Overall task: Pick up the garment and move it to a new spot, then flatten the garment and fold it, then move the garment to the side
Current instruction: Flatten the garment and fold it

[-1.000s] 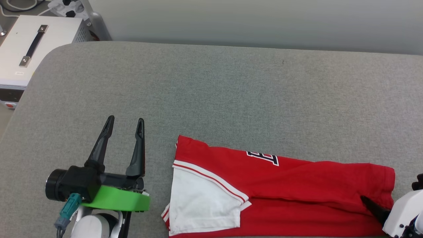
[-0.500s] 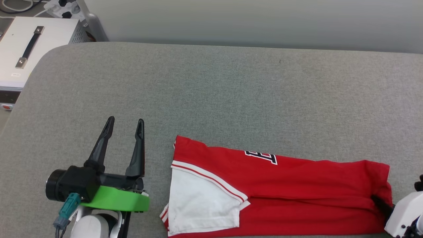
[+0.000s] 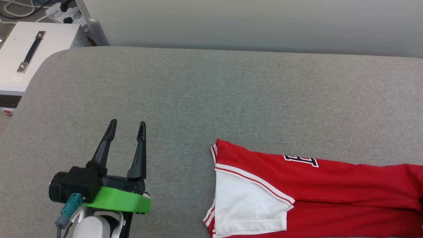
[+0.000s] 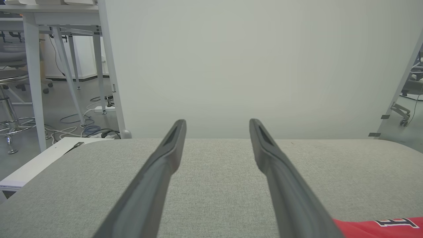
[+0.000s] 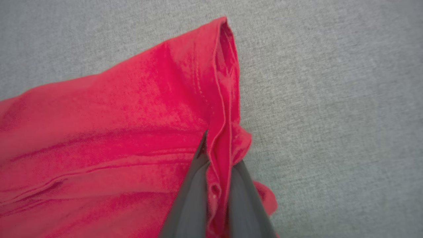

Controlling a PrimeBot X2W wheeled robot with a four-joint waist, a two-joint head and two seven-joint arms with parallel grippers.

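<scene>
Pinching a bunched ridge of red cloth, the right fingers (image 5: 193, 198) are pressing almost fully together, with only that thin fold of fabric between them. The right wrist view is looking straight down on this grip. The cloth is one end of the garment (image 5: 115, 132), a red jersey T-shirt, and its stitched hem is running up between the two dark tips and puckering around them. Probably more than one layer is caught, though the folds are hiding the count.

From that grip the garment is stretching away as a long red band, lying on a grey fabric-covered worktop (image 3: 211, 92). In the head view it is sitting at the lower right and running off the right edge. Its near-left end is showing a white short sleeve with red-and-white striped trim, lying flat on top of the red. Part of a black, white-outlined letter is peeking out along the band's far edge.

Well apart from the sleeve, at the lower left of the head view, the left fingers (image 3: 139, 148) are standing spread wide and gripping nothing, over bare grey fabric, with their tips pointing toward the worktop's far edge. Behind them a black wrist body is sitting on a bright green mount (image 3: 115, 200).

Beyond the worktop a pale wall (image 3: 251, 23) is rising. Past the far-left corner a white box (image 3: 19, 66) with a black handle is sitting lower down, with a power strip (image 3: 62, 13) and cables beyond it.
</scene>
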